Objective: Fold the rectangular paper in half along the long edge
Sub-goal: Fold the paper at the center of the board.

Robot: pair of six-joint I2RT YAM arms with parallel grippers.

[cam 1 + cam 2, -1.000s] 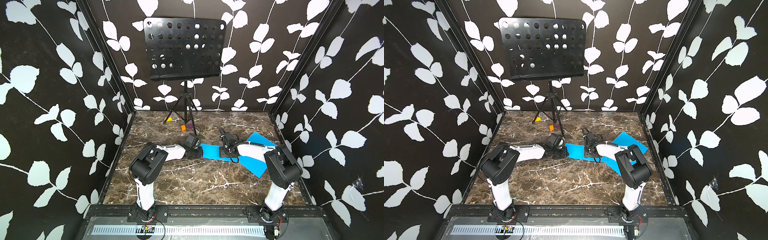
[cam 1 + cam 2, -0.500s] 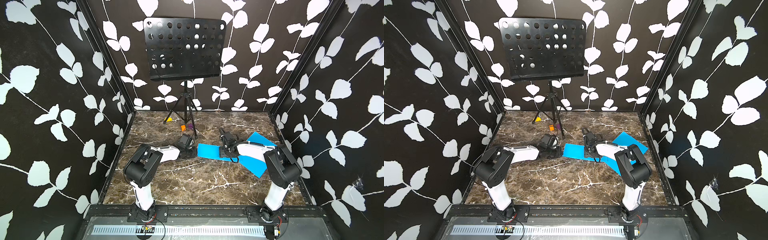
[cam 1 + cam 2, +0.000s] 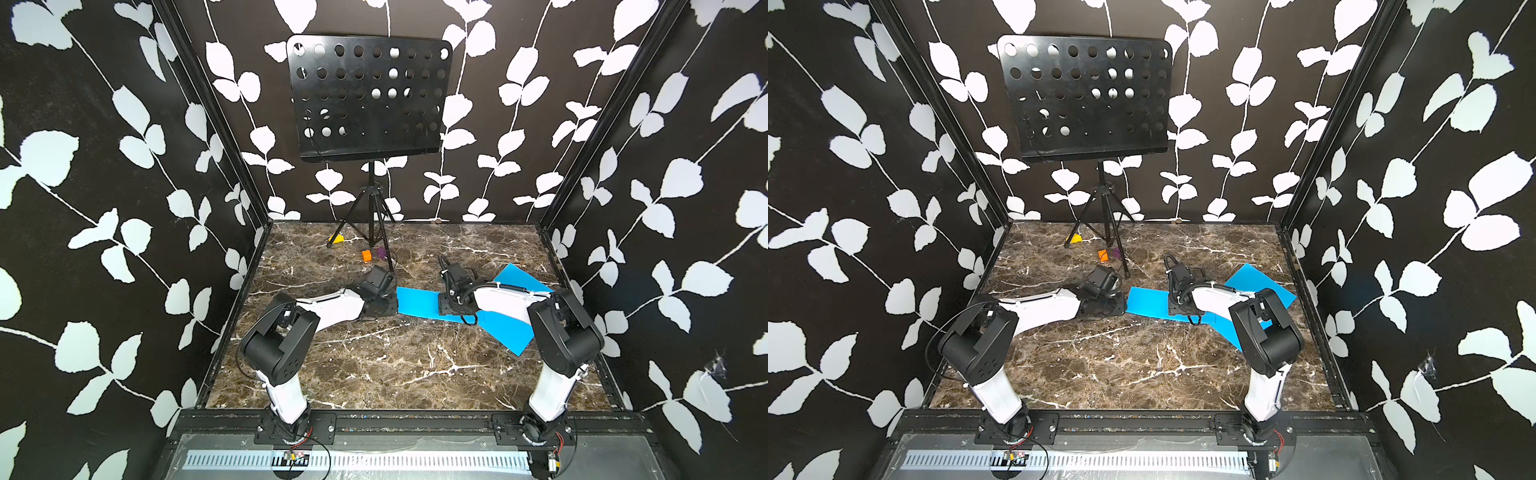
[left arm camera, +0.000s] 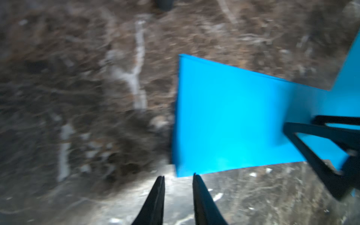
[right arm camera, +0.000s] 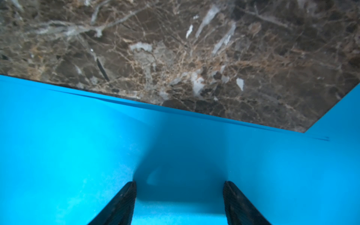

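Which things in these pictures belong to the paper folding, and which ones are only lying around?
For the job:
- folded blue paper
- left hand
- right hand

Lying about:
- music stand
- orange block
- yellow piece
- purple piece

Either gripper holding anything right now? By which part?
Nothing held. The left gripper is open and empty, just off the short end of the blue paper. The right gripper is open over the paper, fingers spread, possibly pressing it flat, not pinching.
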